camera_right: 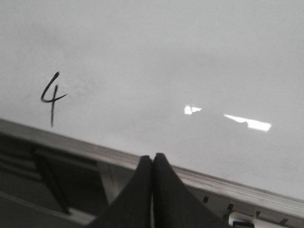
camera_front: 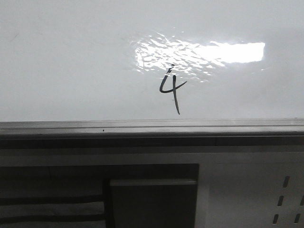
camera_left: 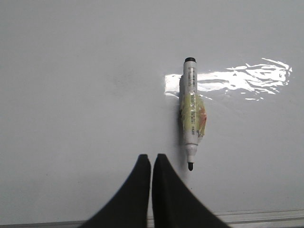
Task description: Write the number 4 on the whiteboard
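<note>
Whiteboard [camera_front: 71,57]: number 4 [camera_front: 172,89] drawn, writing step done. Marker [camera_left: 191,114] lies uncapped beside my closed, empty left hand [camera_left: 151,160]; right hand [camera_right: 152,160] closed, empty. Next I'd retract.

Number 4 [camera_front: 172,90] sits on the whiteboard [camera_front: 71,61], near its front edge, roughly mid-width, just below the light reflection [camera_front: 199,53]. Rail [camera_front: 152,127] runs along the board's front edge, left to right. Perforated panel [camera_front: 285,194] lies before the rail, toward the right corner. In the left wrist view, marker [camera_left: 191,114] lies flat on the whiteboard, tip toward the rail, just beside the left gripper [camera_left: 151,164] fingertips, apart from them.
</note>
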Controlling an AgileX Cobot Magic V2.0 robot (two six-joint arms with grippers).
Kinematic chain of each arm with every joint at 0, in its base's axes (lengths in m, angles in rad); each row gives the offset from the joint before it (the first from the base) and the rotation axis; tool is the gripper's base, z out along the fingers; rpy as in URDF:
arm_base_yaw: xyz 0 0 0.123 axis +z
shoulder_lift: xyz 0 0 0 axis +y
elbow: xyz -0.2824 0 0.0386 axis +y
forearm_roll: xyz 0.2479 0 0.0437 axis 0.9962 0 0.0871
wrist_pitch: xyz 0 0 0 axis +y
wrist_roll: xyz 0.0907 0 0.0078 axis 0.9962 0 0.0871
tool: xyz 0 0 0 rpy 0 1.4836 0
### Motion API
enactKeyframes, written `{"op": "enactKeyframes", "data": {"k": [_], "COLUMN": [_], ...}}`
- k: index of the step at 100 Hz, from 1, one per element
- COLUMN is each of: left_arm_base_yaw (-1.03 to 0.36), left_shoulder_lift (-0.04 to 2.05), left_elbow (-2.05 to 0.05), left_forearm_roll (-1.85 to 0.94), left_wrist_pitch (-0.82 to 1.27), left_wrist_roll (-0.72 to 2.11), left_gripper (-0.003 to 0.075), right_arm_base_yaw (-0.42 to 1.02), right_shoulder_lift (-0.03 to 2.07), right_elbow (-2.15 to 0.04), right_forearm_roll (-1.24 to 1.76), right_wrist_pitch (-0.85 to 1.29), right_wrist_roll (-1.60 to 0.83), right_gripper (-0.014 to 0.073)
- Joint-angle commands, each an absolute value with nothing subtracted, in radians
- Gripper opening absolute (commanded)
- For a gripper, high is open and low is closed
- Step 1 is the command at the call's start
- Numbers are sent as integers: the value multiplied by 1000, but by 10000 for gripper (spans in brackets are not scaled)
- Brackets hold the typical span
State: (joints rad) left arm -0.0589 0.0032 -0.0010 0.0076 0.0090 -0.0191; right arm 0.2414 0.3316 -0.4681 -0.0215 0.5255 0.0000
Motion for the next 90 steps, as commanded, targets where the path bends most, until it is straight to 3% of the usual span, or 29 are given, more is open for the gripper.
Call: {"op": "enactKeyframes", "data": {"k": [1,19,40,90], "left_arm_base_yaw": [-57,-57,-57,-57], "left_shoulder_lift": [12,12,12,12], "left_elbow": [23,23,23,23], "left_forearm_roll": [0,0,0,0], "left_wrist_pitch": [-73,-73,-73,-73], "left_wrist_roll": [-27,-27,-27,-27], "left_gripper": [-20,-20,-20,-20], "right_arm_base_yaw": [155,34,-3,-3], "right_shoulder_lift": [242,47,-7,-31], "right_elbow": [-387,-146,32,28], "right_forearm_roll": [-10,0,-7,0], "right_wrist_pitch": [337,111,-74,-81], "right_wrist_roll": [0,0,0,0], "right_gripper": [-71,-72,-72,-72]}}
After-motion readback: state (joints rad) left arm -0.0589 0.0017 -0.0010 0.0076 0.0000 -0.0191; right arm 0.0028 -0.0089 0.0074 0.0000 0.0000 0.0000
